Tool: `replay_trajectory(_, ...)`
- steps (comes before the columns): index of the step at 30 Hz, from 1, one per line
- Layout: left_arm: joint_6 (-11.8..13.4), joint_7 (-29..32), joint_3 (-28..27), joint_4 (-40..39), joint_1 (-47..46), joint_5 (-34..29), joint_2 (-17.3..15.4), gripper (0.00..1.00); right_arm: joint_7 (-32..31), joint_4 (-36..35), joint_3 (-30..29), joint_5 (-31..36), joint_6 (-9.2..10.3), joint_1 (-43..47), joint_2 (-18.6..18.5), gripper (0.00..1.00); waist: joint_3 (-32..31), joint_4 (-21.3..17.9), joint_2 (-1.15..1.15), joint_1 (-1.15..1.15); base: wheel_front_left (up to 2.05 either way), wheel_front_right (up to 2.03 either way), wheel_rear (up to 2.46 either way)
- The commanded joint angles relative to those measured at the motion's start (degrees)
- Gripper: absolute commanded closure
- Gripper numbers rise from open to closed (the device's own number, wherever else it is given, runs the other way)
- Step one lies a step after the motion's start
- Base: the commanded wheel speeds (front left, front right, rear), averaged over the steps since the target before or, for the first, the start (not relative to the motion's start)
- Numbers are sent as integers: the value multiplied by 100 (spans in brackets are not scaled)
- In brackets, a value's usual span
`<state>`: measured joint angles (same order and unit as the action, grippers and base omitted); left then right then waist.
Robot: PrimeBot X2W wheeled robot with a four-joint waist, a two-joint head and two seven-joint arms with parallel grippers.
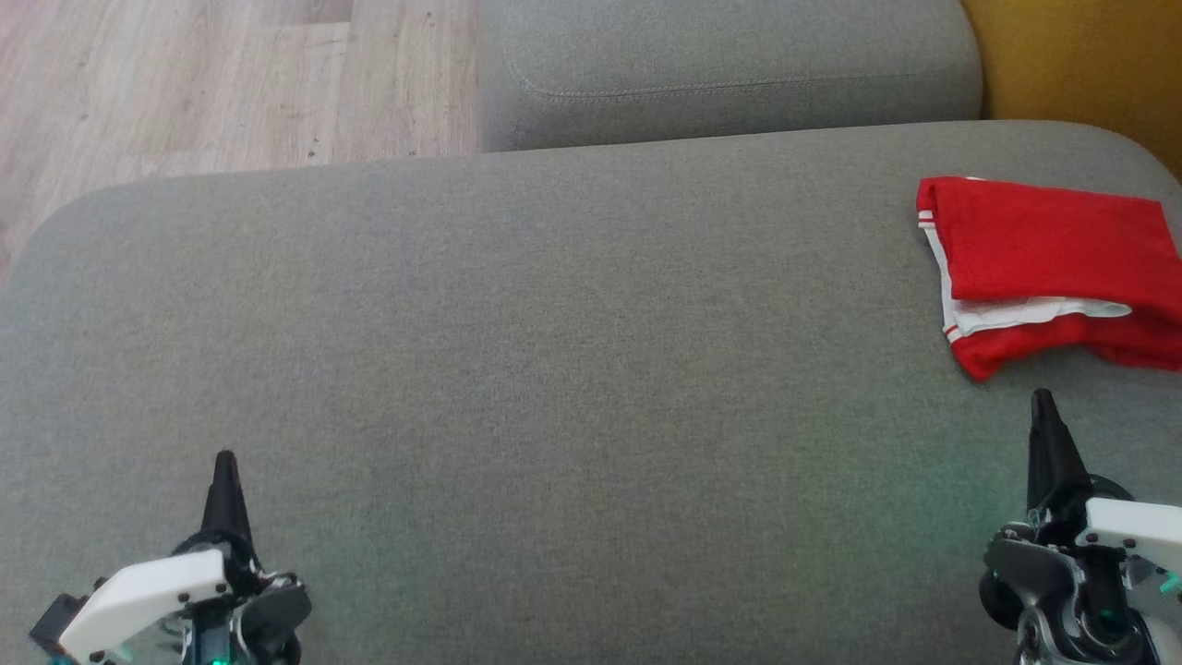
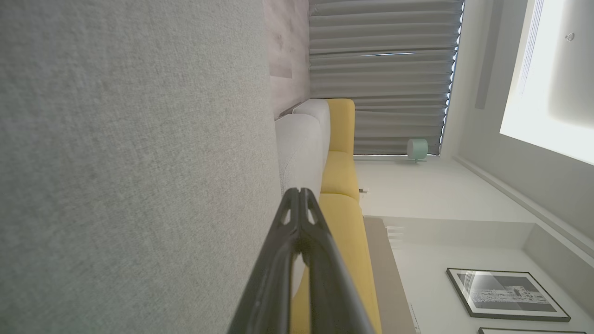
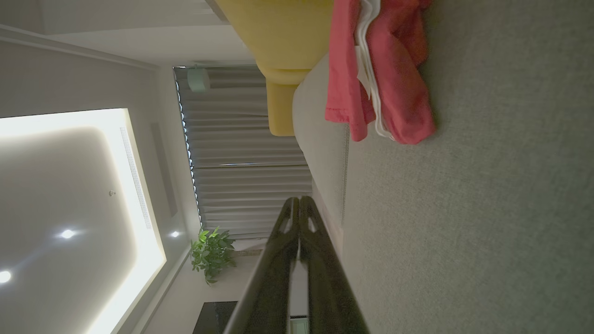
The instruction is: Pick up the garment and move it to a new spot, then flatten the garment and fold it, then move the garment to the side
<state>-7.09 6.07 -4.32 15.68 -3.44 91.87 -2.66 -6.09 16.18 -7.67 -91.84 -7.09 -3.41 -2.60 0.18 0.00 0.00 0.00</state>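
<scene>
A red garment (image 1: 1053, 263) with white trim lies folded at the far right of the grey sofa seat (image 1: 554, 369); the right wrist view has it as a red bundle (image 3: 394, 83) on the cushion. My right gripper (image 1: 1043, 399) is shut and empty, just in front of the garment with a small gap between them. In the right wrist view its tips (image 3: 299, 200) meet. My left gripper (image 1: 224, 459) is shut and empty at the lower left, far from the garment; in the left wrist view its tips (image 2: 299, 191) are pressed together.
A second grey cushion (image 1: 729, 65) sits behind the seat. Wood floor (image 1: 185, 83) lies at the upper left and yellow upholstery (image 1: 1090, 65) at the upper right. The seat's rounded left edge (image 1: 55, 231) drops off near my left arm.
</scene>
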Motion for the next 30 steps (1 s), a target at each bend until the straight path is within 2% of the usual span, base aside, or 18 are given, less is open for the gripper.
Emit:
replay_trajectory(1,-40,42,-221,-163,-276,28,-25,100,-41,-215,114,-31,-40,-277,-31,100,0,0,0,0,0,0,0)
replay_trajectory(30,-40,44,-223,-163,-276,26,-24,100,-42,-215,112,-29,-40,-277,-30,100,0,0,0,0,0,0,0)
